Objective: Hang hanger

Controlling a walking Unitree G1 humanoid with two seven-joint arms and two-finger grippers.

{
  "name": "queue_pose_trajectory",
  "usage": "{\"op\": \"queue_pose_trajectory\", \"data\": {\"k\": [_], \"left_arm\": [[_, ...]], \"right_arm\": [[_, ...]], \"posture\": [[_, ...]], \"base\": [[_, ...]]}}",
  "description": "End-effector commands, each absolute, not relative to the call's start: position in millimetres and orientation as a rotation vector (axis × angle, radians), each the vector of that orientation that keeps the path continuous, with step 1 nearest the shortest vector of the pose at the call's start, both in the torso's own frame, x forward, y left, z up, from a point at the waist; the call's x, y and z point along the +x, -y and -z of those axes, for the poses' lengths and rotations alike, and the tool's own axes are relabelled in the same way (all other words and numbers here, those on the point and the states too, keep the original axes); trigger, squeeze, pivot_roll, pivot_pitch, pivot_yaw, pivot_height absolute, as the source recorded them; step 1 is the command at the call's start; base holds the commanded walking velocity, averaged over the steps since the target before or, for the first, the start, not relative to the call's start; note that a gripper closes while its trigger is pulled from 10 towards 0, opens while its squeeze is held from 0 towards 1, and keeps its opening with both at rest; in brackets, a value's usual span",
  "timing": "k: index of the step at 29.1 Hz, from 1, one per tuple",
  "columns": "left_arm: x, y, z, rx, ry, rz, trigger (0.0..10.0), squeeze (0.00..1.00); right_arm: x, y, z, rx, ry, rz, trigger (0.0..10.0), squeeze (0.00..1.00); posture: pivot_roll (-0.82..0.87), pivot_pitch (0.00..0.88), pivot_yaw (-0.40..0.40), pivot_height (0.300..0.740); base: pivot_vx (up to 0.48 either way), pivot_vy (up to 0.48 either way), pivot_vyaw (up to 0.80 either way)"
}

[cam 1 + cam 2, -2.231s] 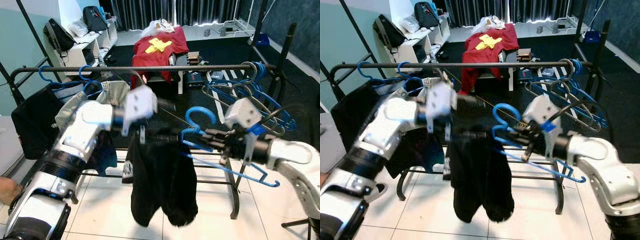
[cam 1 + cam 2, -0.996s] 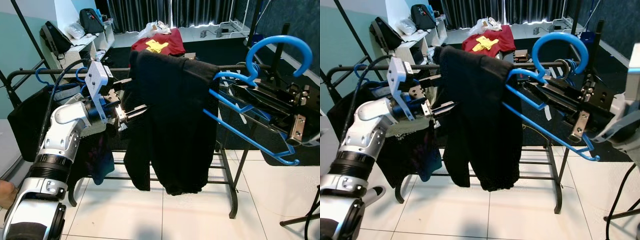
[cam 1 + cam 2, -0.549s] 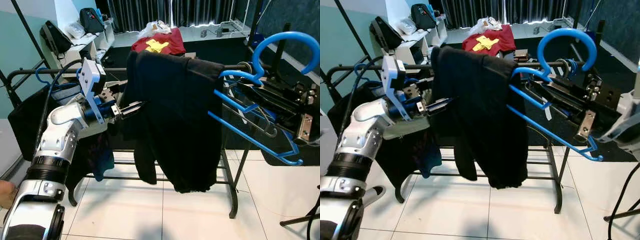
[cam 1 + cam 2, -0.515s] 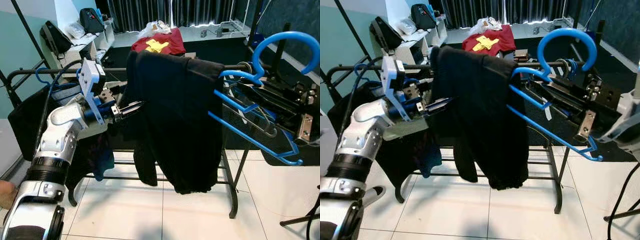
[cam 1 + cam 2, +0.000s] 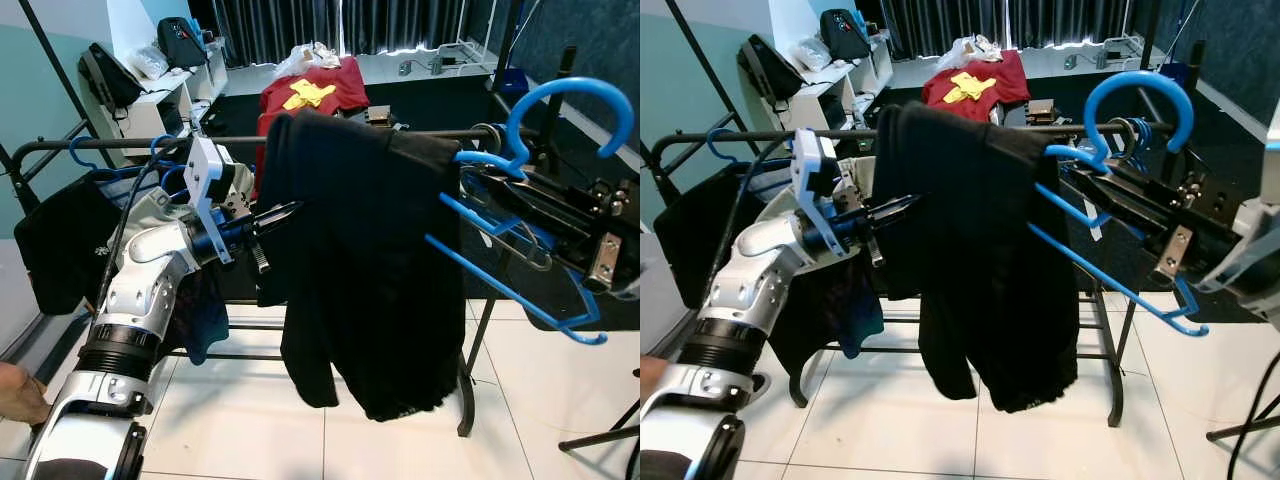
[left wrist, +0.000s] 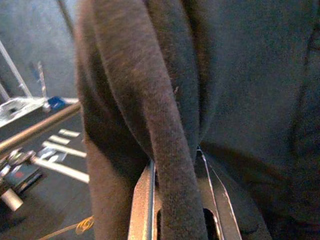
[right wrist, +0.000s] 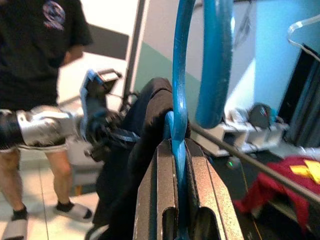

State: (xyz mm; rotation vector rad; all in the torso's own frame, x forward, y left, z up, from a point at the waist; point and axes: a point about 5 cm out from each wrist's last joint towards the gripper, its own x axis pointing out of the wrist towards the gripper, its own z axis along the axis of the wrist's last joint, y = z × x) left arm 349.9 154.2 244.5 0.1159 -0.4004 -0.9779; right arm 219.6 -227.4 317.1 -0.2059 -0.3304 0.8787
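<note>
While the right gripper [image 7: 175,200] clamps its fingers on the blue hanger [image 5: 520,250], the left gripper [image 6: 172,210] fingers pinch the black garment [image 5: 370,260] edge before the rail [image 5: 120,142].

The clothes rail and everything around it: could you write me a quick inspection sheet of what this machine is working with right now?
Surface: black clothes rail over a white tiled floor.
Job's things: blue hanger carrying a black garment, hook not yet on the rail.
Clutter: dark clothes and spare blue hangers on the rail.
Grippers: right gripper shut on the blue hanger; left gripper pinching a fold of the black garment.
Cables: black cable looping along the left arm.
Surroundings: red shirt behind the rail, bags on white shelves, a person standing by.
</note>
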Motion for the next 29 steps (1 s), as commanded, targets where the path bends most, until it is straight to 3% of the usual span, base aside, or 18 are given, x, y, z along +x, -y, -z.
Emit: {"op": "queue_pose_trajectory", "data": {"k": [1,3,4,5,9,10,16,18,22,23,24,25,27,28,29], "left_arm": [[352,-176,-254,0.137,0.430,0.883,0.0,0.00],[366,-215,-256,0.098,0.401,0.600,0.0,0.00],[366,-215,-256,0.098,0.401,0.600,0.0,0.00],[370,-231,-247,0.063,0.359,0.471,0.0,0.00],[369,-241,-217,-0.037,0.273,0.337,0.0,0.00],[365,-237,-197,-0.080,0.224,0.319,0.0,0.00],[356,-226,-162,-0.129,0.127,0.304,0.0,0.00],[341,-219,-125,-0.139,0.010,0.264,0.0,0.00],[336,-211,-118,-0.152,-0.002,0.294,0.0,0.00],[332,-190,-123,-0.174,0.033,0.411,0.9,0.00],[332,-190,-123,-0.174,0.033,0.411,0.9,0.00],[326,-158,-140,-0.186,0.101,0.620,1.6,0.00],[326,-158,-140,-0.186,0.101,0.620,1.6,0.00],[314,-124,-159,-0.181,0.168,0.861,3.7,0.00],[314,-124,-159,-0.181,0.168,0.861,3.7,0.00]], "right_arm": [[221,233,-314,-0.217,0.303,-0.838,0.0,0.00],[232,259,-251,-0.239,-0.043,-0.698,0.0,0.00],[232,259,-251,-0.239,-0.043,-0.698,0.0,0.00],[230,271,-210,-0.252,-0.236,-0.643,0.0,0.00],[221,271,-157,-0.213,-0.425,-0.616,0.0,0.00],[218,264,-137,-0.192,-0.475,-0.618,10.0,0.00],[220,258,-110,-0.173,-0.493,-0.559,10.0,0.00],[220,251,-87,-0.118,-0.508,-0.490,10.0,0.00],[220,248,-81,-0.086,-0.515,-0.466,10.0,0.00],[222,242,-80,-0.069,-0.503,-0.488,10.0,0.00],[222,242,-80,-0.069,-0.503,-0.488,10.0,0.00],[227,233,-89,-0.023,-0.441,-0.532,10.0,0.00],[227,233,-89,-0.023,-0.441,-0.532,10.0,0.00],[235,224,-106,0.038,-0.342,-0.597,10.0,0.00],[235,224,-106,0.038,-0.342,-0.597,10.0,0.00]], "posture": [[-0.14,0.000,0.081,0.740],[-0.13,0.000,0.079,0.740],[-0.13,0.000,0.079,0.740],[-0.13,0.000,0.080,0.740],[-0.13,0.000,0.079,0.740],[-0.13,0.000,0.076,0.740],[-0.12,0.000,0.068,0.740],[-0.10,0.000,0.059,0.740],[-0.10,0.000,0.060,0.740],[-0.09,0.000,0.057,0.740],[-0.09,0.000,0.057,0.740],[-0.08,0.000,0.053,0.740],[-0.08,0.000,0.053,0.740],[-0.08,0.000,0.057,0.740],[-0.08,0.000,0.057,0.740]], "base": [[0.000,0.000,0.00],[0.000,0.000,0.00],[0.000,0.000,0.00],[0.000,0.000,0.00],[0.000,0.000,0.00],[0.000,0.000,0.00],[0.000,0.000,0.00],[0.000,0.000,0.00],[0.000,0.000,0.00],[0.000,0.000,0.00],[0.000,0.000,0.00],[0.000,0.000,0.00],[0.000,0.000,0.00],[0.000,0.000,0.00],[0.000,0.000,0.00]]}}
